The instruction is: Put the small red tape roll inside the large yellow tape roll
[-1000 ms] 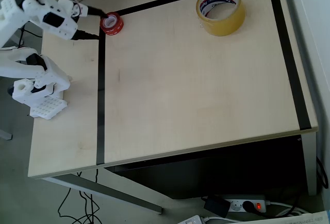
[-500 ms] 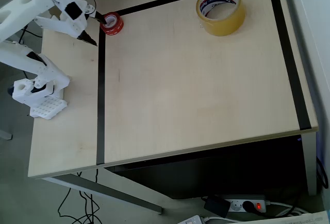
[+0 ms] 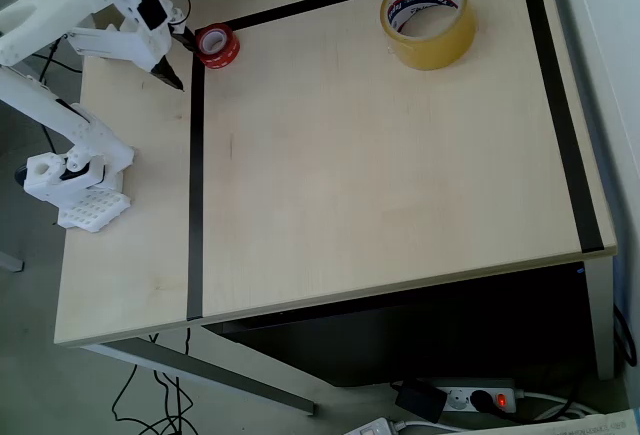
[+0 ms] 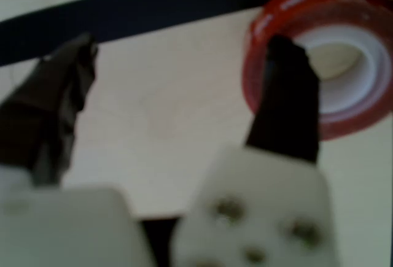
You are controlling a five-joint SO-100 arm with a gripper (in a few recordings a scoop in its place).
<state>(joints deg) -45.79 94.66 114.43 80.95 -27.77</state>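
The small red tape roll (image 3: 216,45) lies flat near the table's back left corner, just right of a black tape line. My white gripper (image 3: 180,60) stands open immediately left of it, with nothing between the fingers. In the wrist view the red roll (image 4: 288,6) fills the upper right. The right dark fingertip (image 4: 285,95) overlaps its near rim, and I cannot tell if they touch. The left fingertip (image 4: 55,101) hangs over bare wood, and the gripper (image 4: 184,43) gapes wide. The large yellow tape roll (image 3: 428,18) stands at the back right, far from the gripper.
Black tape lines (image 3: 195,175) mark a rectangle on the pale wooden table (image 3: 350,185). The arm's white base (image 3: 75,180) is clamped at the left edge. The table drops off at the front and right, with a power strip (image 3: 470,397) on the floor below.
The gripper has come down and turned, its fingers still at the left side of the red roll. Neither roll has moved.
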